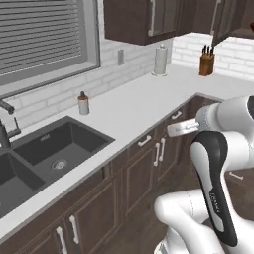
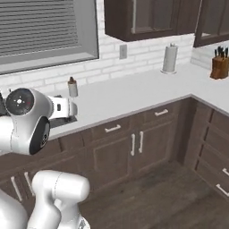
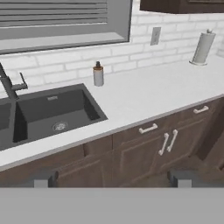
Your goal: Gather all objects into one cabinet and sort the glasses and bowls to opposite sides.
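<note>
Fingers (image 3: 41,180) stand wide apart, holding nothing, facing the sink (image 3: 83,94) and white counter (image 3: 144,96).

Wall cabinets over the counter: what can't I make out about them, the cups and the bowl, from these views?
- Wall cabinets: tops cut off by the upper edge in both base views; the hand view catches just a bottom corner.
- Cabinet interiors: too dark behind the framed doors to tell what is inside.
- Gripper: the hand view shows its fingertips set wide apart.

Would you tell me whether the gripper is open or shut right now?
Open: in the hand view the gripper's two dark fingertips stand far apart with nothing between them.
</note>
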